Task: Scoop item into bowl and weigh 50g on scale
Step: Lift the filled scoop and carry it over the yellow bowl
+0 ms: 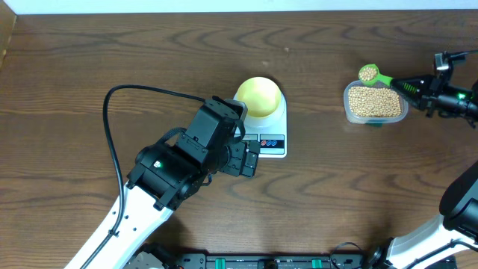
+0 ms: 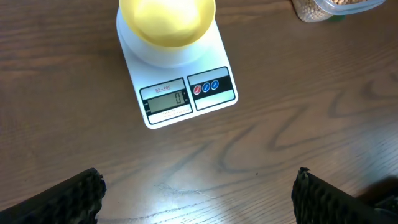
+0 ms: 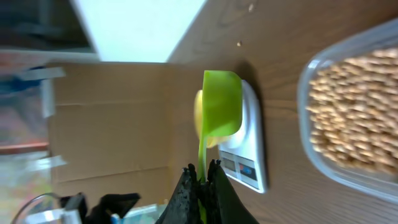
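The pale yellow bowl (image 1: 259,96) sits empty on the white scale (image 1: 272,142); both show in the left wrist view, bowl (image 2: 166,22) and scale (image 2: 180,93), whose display reads 0. My right gripper (image 1: 413,87) is shut on the handle of a green scoop (image 1: 369,73) that holds some beans, over the back left edge of the clear tub of beans (image 1: 375,102). In the right wrist view the scoop (image 3: 221,102) stands above the shut fingers (image 3: 205,171), beans (image 3: 354,118) to the right. My left gripper (image 2: 199,193) is open and empty, in front of the scale.
The left arm (image 1: 172,168) lies beside the scale's front left, its black cable (image 1: 112,134) looping over the table. A cardboard box wall (image 3: 112,118) stands past the table's left end. Brown wooden tabletop (image 1: 336,187) all around.
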Robot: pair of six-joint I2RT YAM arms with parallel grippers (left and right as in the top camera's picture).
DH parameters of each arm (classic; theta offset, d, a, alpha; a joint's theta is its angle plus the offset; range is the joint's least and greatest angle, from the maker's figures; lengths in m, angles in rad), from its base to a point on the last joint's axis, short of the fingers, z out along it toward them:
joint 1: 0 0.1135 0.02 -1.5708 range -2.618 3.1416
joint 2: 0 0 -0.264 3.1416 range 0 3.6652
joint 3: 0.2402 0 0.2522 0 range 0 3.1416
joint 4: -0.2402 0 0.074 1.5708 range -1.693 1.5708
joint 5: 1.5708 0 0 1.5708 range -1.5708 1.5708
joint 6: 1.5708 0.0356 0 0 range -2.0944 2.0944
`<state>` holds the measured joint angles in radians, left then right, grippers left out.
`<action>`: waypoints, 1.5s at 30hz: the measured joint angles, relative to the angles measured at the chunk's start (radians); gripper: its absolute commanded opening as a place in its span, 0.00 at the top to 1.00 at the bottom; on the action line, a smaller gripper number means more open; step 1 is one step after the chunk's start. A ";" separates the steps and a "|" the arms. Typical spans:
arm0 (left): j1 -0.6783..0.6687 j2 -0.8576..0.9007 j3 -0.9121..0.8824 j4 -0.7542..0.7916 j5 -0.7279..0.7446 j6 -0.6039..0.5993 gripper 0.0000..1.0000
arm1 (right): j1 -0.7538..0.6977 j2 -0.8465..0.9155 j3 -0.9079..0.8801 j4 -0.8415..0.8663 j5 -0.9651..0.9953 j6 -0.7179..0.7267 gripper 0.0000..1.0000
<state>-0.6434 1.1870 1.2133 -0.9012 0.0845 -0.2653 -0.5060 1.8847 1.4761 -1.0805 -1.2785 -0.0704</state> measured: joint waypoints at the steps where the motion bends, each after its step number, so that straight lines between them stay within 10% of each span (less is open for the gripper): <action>1: 0.000 0.000 0.000 0.000 0.000 0.000 0.02 | 0.002 0.000 0.000 0.000 -0.026 0.000 0.99; 22: 0.000 0.000 0.000 -0.001 0.000 0.000 0.02 | 0.435 0.000 0.000 0.264 -0.200 0.106 0.99; 45: 0.000 0.000 0.000 -0.001 0.000 0.000 0.02 | 0.689 0.000 -0.001 0.511 0.217 0.449 0.99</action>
<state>-0.6434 1.1873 1.2133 -0.9020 0.0849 -0.2653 0.1825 1.8847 1.4750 -0.5694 -1.0618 0.3790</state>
